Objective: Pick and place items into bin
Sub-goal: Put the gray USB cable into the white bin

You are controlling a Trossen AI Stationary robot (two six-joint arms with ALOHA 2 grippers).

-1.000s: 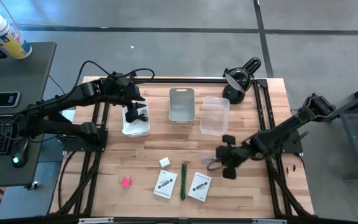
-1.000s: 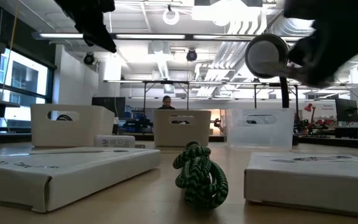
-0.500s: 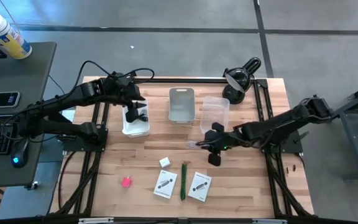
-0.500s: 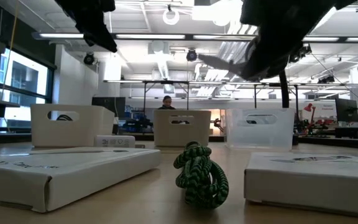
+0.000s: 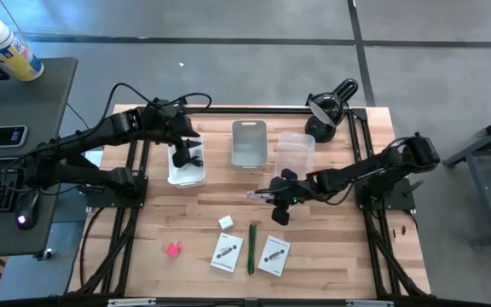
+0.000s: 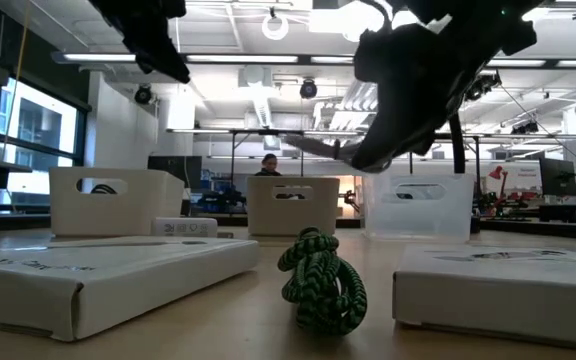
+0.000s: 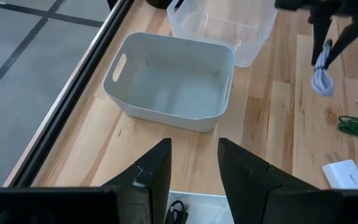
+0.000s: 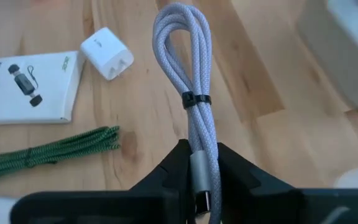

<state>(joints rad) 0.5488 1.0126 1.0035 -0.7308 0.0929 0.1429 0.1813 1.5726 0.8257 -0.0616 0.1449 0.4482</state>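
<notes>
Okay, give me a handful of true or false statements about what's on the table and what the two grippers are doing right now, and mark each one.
1. The right gripper is shut on a coiled grey cable. True.
2. The left gripper is holding the pink block. False: its fingers hold nothing, and the block lies on the table far from it.
3. Three bins stand in a row at the back: a white bin, a grey bin and a clear bin. True.
4. The green cord lies inside the grey bin. False: it lies on the table between two white boxes.
5. The white cube rests on the table. True.
</notes>
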